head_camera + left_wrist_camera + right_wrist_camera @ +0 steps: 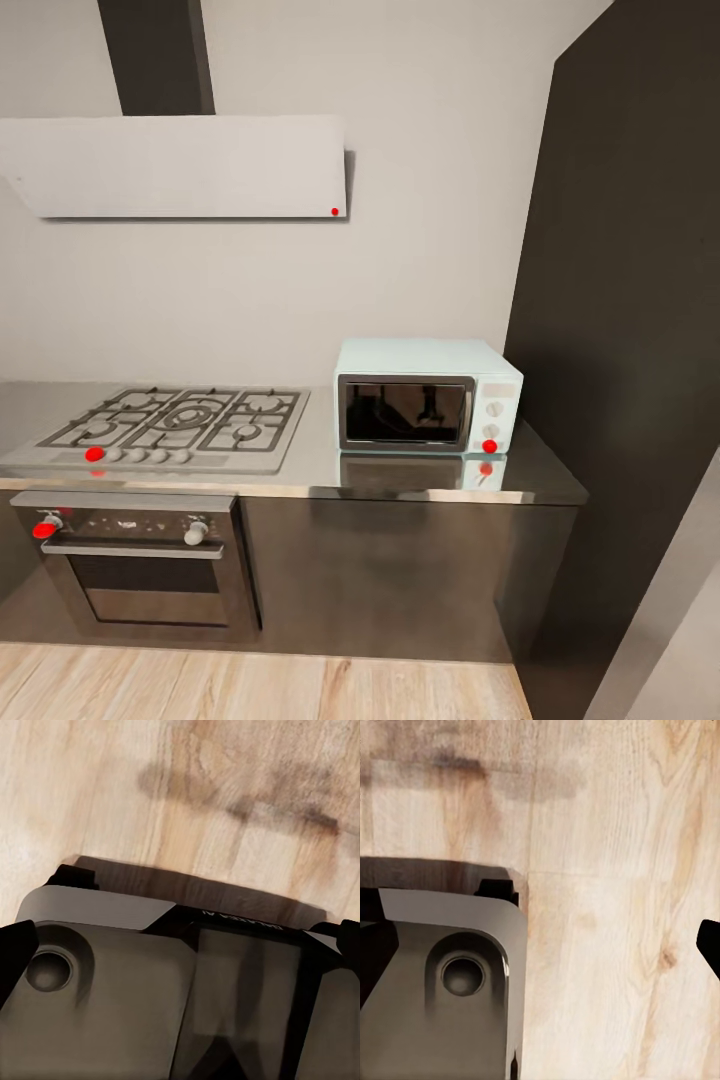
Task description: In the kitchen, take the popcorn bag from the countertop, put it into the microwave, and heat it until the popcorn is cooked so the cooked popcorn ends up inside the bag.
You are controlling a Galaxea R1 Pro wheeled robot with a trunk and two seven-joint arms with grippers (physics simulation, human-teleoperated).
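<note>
One microwave point(428, 397) shut on countertop point(400, 480), beside hob point(175, 425)

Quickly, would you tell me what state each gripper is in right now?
Left gripper: cannot be told; fingertips at the picture's edges, above wooden floor.
Right gripper: cannot be told either.

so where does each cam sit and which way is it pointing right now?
Head view: on the robot's head, facing the kitchen wall: microwave, hob, oven, hood. No arm in view.
Left wrist view: on the left arm, pointing down at the wood floor past the robot's grey base.
Right wrist view: on the right arm, also pointing down at floor and base.
Shared: both wrist views see floor and base; the head view catches the floor too.
</note>
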